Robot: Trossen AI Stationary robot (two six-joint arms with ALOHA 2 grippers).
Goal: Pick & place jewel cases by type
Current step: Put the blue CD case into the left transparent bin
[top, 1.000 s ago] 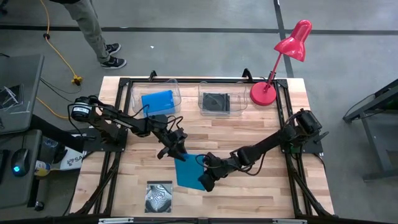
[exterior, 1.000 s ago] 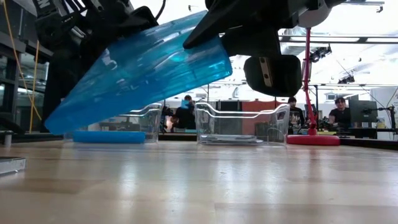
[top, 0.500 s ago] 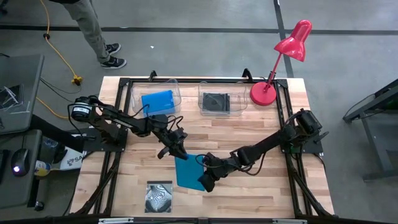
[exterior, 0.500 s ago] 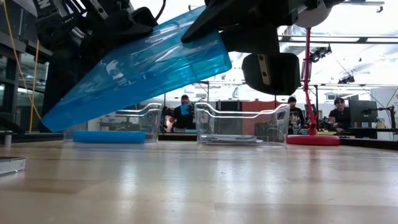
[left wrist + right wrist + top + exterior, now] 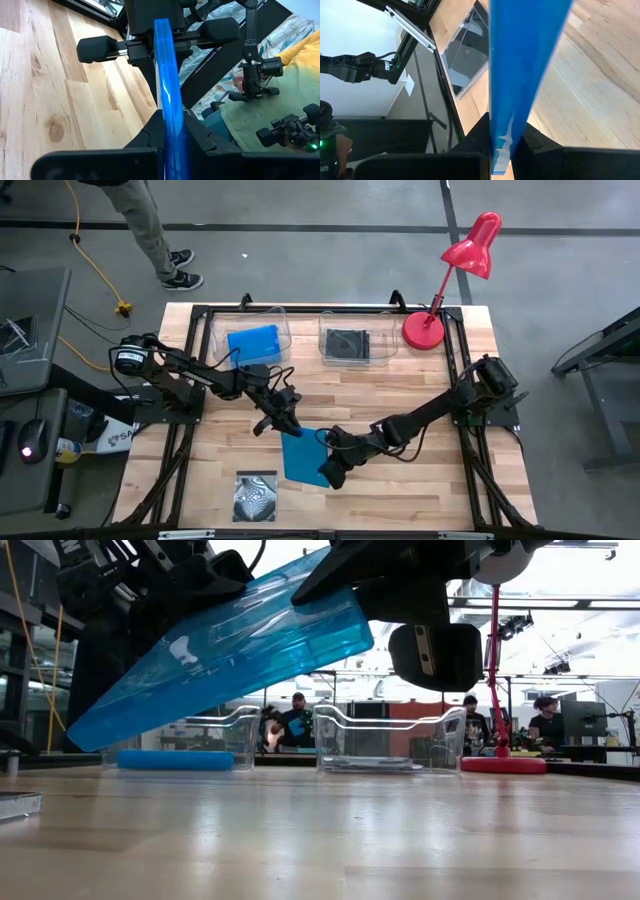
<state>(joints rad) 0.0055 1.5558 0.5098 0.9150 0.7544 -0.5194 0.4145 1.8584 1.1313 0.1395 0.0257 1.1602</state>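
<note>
A swirl-covered case point(image 5: 255, 496) lies at the table's near edge. The left gripper point(image 5: 284, 423) and the right gripper point(image 5: 331, 466) both clamp one blue jewel case point(image 5: 303, 457), tilted above mid-table; another blue case point(image 5: 252, 341) apparently sits in the left tub point(image 5: 281, 320).

bright even overhead light, glare on table point(image 5: 330, 840) in low view, foreground soft, bg windows blown out.
</note>
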